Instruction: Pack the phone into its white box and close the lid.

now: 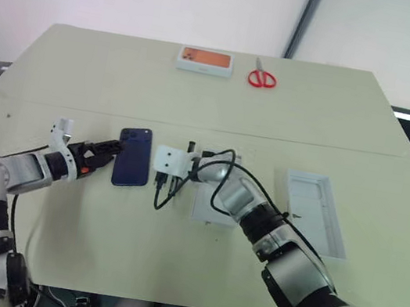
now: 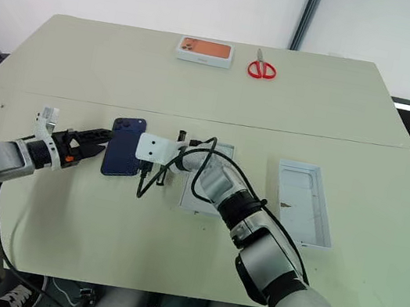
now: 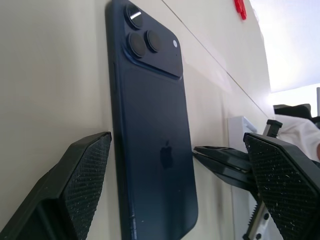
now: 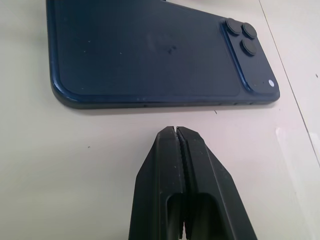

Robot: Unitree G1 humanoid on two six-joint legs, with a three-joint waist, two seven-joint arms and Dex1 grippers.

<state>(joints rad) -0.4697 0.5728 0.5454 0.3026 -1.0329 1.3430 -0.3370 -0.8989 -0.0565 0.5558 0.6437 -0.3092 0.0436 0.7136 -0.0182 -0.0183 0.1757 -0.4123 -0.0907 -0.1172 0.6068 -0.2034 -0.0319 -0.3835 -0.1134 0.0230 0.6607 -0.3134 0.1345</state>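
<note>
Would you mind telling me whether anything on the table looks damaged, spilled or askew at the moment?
Nothing stands out. The phone lies flat and intact, back up, on the table. The scissors and the orange-print box sit tidily at the far edge, and nothing is spilled.

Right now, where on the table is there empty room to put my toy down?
The wide bare stretch of table between the orange-print box and scissors at the far edge and the phone is free. So is the near strip by the robot. The middle is crowded: phone, both grippers, white box, lid.
</note>
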